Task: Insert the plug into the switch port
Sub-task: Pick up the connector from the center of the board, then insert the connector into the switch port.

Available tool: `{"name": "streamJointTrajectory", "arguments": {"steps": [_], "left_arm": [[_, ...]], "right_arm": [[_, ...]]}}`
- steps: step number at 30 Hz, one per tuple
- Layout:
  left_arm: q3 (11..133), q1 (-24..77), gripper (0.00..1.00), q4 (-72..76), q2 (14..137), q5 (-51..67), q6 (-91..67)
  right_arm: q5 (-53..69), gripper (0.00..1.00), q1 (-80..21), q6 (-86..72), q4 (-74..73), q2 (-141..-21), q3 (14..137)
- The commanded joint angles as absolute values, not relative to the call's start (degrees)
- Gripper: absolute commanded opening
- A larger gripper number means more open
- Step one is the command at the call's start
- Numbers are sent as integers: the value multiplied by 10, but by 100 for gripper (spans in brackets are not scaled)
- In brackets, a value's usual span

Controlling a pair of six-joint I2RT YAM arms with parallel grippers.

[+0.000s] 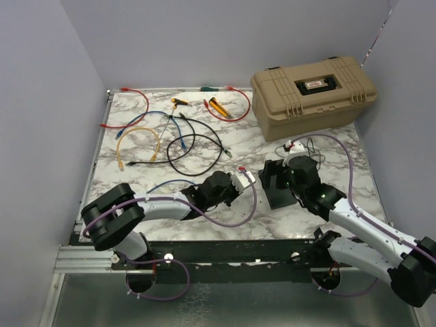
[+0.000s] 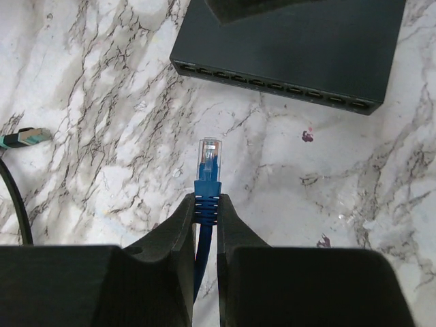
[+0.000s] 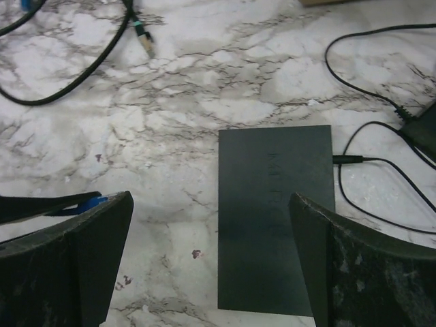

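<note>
The switch [image 2: 293, 48] is a flat dark-grey box lying on the marble table, its row of ports facing my left gripper. It also shows in the top view [image 1: 280, 197] and the right wrist view [image 3: 276, 218]. My left gripper [image 2: 206, 201] is shut on the blue boot of a blue cable's plug [image 2: 209, 155]. The clear tip points at the ports, a short gap away. In the top view the left gripper [image 1: 243, 179] sits just left of the switch. My right gripper [image 3: 211, 259] is open wide, low over the switch and touching nothing; it also shows in the top view [image 1: 274, 178].
A thin black power cord [image 3: 371, 161] runs from the switch's far edge to a black adapter [image 3: 424, 129]. A big tan case [image 1: 313, 92] stands at the back right. Red, blue, yellow and black cables [image 1: 170, 136] lie at the back left.
</note>
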State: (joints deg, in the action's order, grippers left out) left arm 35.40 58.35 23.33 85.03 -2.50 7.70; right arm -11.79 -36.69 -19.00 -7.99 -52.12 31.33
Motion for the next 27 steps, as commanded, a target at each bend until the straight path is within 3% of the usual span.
{"name": "streamJointTrajectory", "arguments": {"steps": [1,12,27], "left_arm": [[389,583,0,270,905,-42,64],[444,560,0,293,1001,50,101],[501,550,0,215,1048,90,122]], "right_arm": [[-173,100,-337,-219,-117,-565,353],[-53,99,-202,-211,-82,-685,388],[29,91,-145,-240,-65,-766,367]]}}
